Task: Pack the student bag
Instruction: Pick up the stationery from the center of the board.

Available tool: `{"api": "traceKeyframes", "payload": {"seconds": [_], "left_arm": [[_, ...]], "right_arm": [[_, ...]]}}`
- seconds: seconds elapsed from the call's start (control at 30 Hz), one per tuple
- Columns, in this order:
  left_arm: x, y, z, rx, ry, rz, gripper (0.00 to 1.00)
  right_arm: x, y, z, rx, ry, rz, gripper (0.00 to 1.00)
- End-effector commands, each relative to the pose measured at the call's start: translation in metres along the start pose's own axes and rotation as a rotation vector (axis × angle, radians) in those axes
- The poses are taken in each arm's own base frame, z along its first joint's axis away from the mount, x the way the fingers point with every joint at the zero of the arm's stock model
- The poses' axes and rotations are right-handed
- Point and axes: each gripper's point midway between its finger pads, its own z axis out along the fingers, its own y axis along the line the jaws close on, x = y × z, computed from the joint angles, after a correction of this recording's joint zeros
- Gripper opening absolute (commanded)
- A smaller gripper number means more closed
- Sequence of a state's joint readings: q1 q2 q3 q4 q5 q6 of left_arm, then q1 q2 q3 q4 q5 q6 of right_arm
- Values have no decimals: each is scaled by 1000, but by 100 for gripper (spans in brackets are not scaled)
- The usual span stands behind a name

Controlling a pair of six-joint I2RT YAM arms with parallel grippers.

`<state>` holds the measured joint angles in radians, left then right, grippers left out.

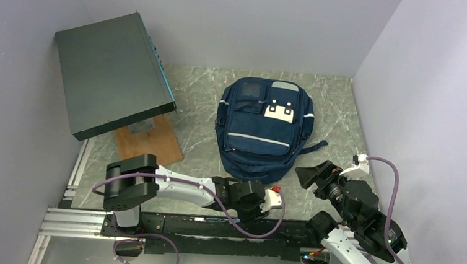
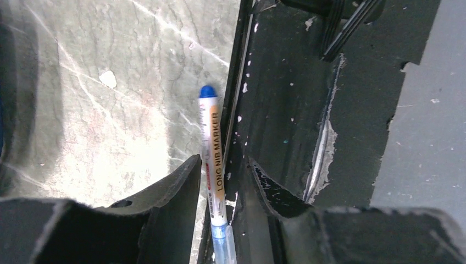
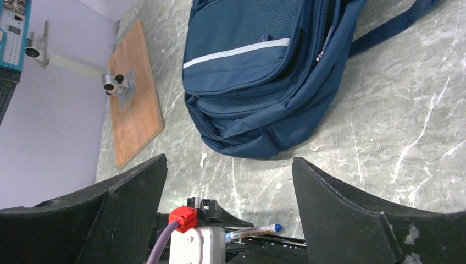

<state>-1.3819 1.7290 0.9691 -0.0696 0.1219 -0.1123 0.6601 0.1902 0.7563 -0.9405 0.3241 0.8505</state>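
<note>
Left wrist: left end effector (image 2: 222, 165) stood spread astride marker (image 2: 211, 137). Marker looked light, stiff, slick; grip mid-barrel. Student bag (image 3: 253, 71) looked soft, floppy. Right end effector (image 3: 231, 165) gaped empty.

L tool (image 2: 223, 163) low, jaws slightly apart; R tool (image 3: 229, 159) spread wide.

Box, board and table

A big dark flat box (image 1: 114, 74) is held above a wooden board (image 1: 156, 140) by a metal stand (image 3: 117, 83); the board lies on the marble-patterned table (image 1: 202, 99).
</note>
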Motion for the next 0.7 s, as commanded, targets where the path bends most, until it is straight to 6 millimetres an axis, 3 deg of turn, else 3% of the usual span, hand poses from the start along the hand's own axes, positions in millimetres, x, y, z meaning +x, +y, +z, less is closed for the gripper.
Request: {"api": "traceKeyframes", "payload": {"seconds": [0.0,0.23,0.37,0.43,0.47,0.5,0.67], "left_arm": [[-5,2,7,-16,16,11,38],[6,12,18,-68,66,-7,26],[10,25,12,-141,78,3,9],[3,37,-1,-207,51,21,3],[-3,42,-9,-232,28,27,0],[-11,46,-19,-247,-6,31,0],[-64,56,-88,-185,-282,-33,0]], "right_arm": [[2,-2,-2,8,7,19,87],[2,-3,-3,15,14,10,87],[4,-5,-3,24,19,9,87],[6,-6,0,33,29,5,89],[8,-7,2,47,36,9,98],[9,-10,5,71,42,21,100],[28,-17,27,170,112,60,100]]}}
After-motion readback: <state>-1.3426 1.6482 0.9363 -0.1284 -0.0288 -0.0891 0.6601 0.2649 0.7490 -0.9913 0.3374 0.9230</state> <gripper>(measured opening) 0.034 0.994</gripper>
